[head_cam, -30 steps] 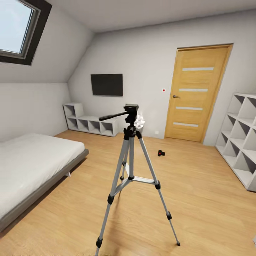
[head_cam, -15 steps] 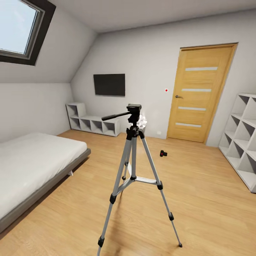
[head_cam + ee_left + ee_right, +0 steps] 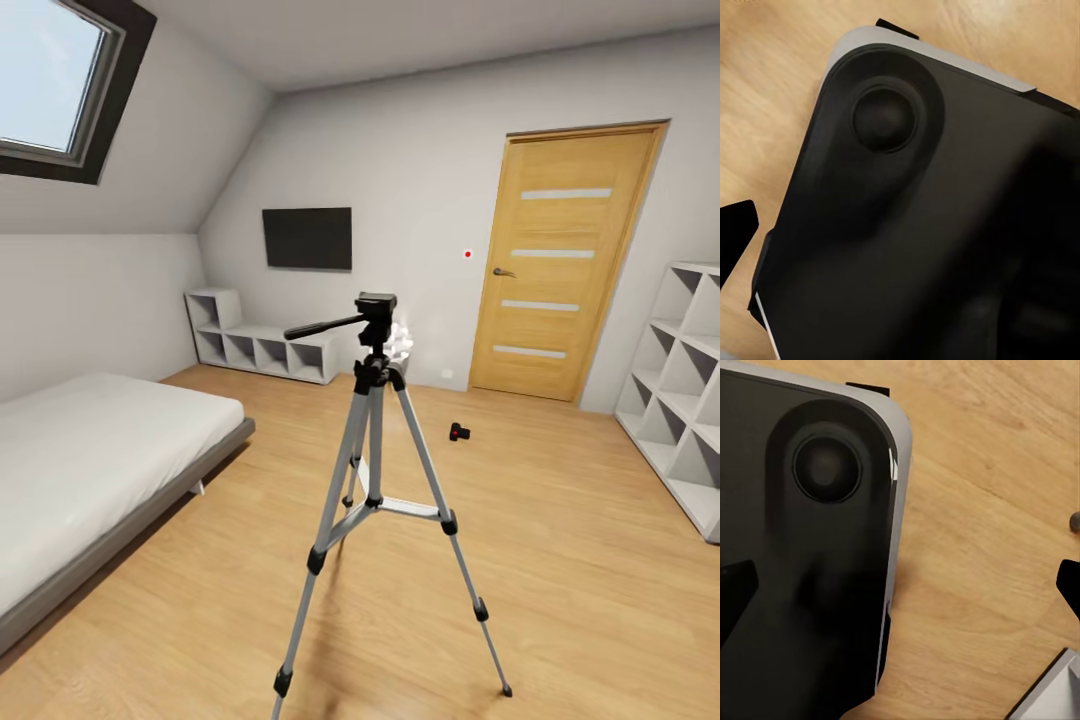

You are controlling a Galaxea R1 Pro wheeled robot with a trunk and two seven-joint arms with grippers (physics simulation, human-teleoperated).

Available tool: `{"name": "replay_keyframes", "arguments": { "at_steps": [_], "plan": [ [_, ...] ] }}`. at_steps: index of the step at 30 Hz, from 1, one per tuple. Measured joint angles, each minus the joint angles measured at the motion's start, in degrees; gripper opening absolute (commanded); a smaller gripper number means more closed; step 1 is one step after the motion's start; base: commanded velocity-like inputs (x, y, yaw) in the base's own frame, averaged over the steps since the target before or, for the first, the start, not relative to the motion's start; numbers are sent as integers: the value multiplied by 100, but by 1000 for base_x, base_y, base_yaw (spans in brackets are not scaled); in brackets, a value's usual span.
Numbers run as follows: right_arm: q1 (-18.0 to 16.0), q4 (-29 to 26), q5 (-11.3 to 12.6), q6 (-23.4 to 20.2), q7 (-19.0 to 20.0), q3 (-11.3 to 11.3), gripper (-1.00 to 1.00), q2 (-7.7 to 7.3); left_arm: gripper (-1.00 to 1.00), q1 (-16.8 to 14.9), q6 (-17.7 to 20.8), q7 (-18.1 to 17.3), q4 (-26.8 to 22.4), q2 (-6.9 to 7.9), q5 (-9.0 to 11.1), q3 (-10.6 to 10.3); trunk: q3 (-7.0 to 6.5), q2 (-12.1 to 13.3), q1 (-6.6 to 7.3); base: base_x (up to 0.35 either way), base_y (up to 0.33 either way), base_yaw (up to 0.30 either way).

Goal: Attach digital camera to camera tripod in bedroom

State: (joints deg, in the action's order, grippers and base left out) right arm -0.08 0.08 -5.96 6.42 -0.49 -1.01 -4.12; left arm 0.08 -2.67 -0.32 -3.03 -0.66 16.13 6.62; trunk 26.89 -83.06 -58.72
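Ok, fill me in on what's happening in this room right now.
Nothing is being handled yet. The camera tripod stands upright on the light wood floor in the middle of the bedroom, its head bare. The digital camera lies on the floor beyond it, toward the wooden door. The wrist views look down past the robot's dark base at the floor, so the arms seem idle.

The digital camera [image 3: 458, 432], right of centre in the head view, is too small to show more than a dark lump with a red dot. The camera tripod [image 3: 372, 470] loses its nearest foot at the bottom edge. The bed [image 3: 90, 470] is cut off at the left edge, the white cube shelves [image 3: 680, 390] at the right edge, and the roof window [image 3: 50, 80] at the upper left corner.
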Motion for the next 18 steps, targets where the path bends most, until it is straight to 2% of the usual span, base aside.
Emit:
{"name": "replay_keyframes", "arguments": {
  "at_steps": [18],
  "plan": [
    [0,0,0,11,2,0,100,-1,100,0,-3,0,0,-1,0,-1,0,0,0,132,-215,0]
  ]
}}
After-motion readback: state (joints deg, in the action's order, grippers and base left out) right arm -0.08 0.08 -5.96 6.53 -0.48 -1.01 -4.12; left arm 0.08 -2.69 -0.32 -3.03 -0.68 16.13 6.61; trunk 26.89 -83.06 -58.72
